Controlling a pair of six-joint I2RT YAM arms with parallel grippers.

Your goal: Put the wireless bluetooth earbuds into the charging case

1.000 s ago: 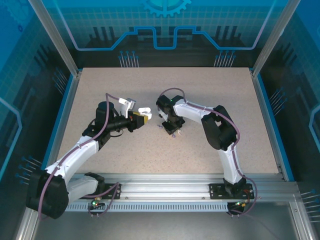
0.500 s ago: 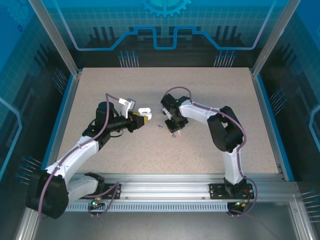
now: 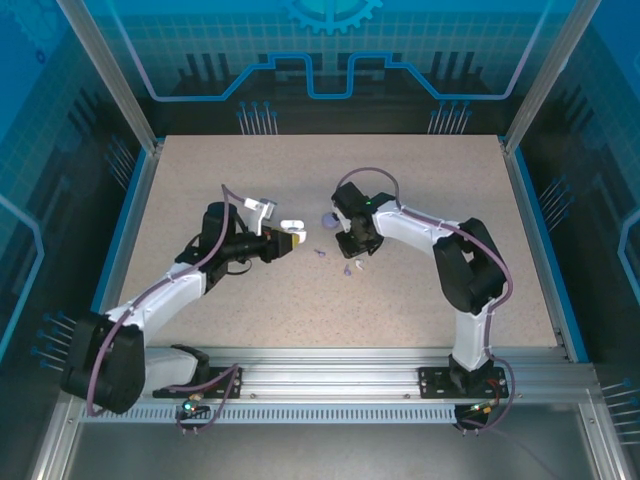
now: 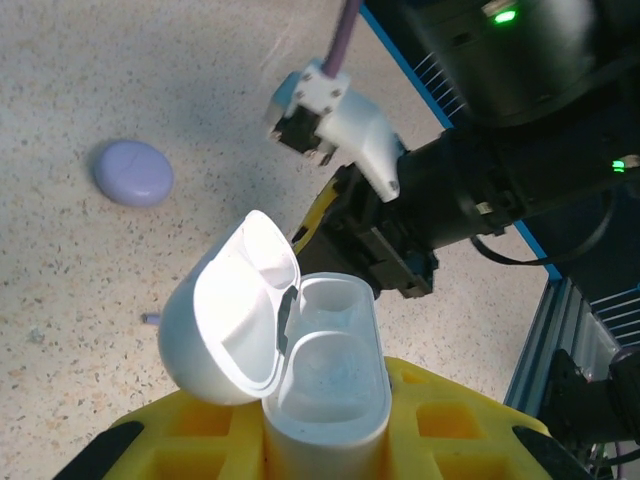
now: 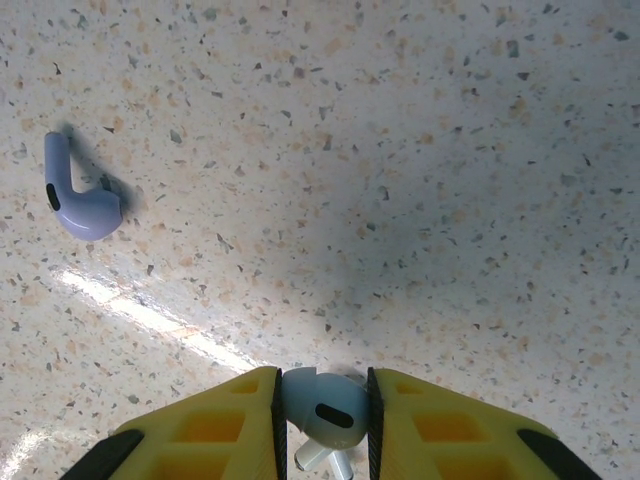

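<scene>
Big stuff first: the speckled table is mostly bare, with both arms reaching into the middle of the overhead view.

The left gripper is clamped on the white charging case, which sits bottom centre of the left wrist shot. It's held upright with the lid flipped open to the left and both wells empty and facing up. My guess is it's held that way so the other arm can drop buds straight in.

The right gripper is just right of centre overhead and pinches one earbud by its head.

A purple disc lies on the table, not part of the job. A purple earbud from another pair lies loose, upper left of the right wrist view.
</scene>
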